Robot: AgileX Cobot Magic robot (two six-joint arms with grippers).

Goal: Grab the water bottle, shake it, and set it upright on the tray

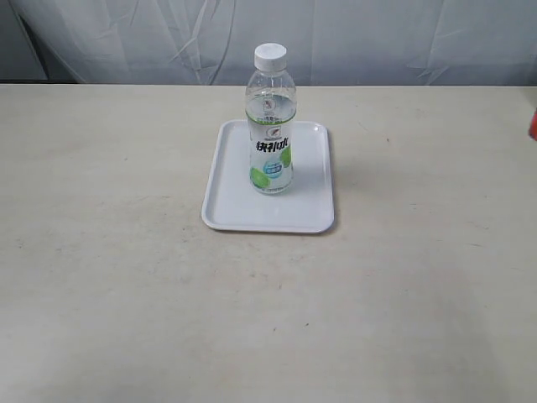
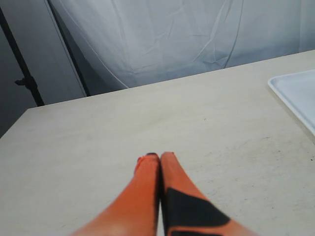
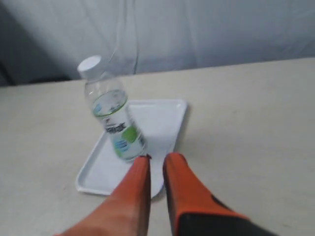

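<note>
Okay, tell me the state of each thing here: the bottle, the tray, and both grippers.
water bottle: upright on the tray, capped, not gripped.
tray: flat on the table, holding the bottle.
left gripper: shut, empty.
right gripper: slightly open, empty, clear of the bottle.

I see a pale beige surface [image 1: 126,294], matte with faint dark specks, running back to a wrinkled white curtain [image 1: 377,38] that closes off the rear. On my left wrist feed, a thin black stand pole [image 2: 20,61] rises beside a plain grey panel [image 2: 47,59] at the curtain's edge. The light is soft and even.
</note>
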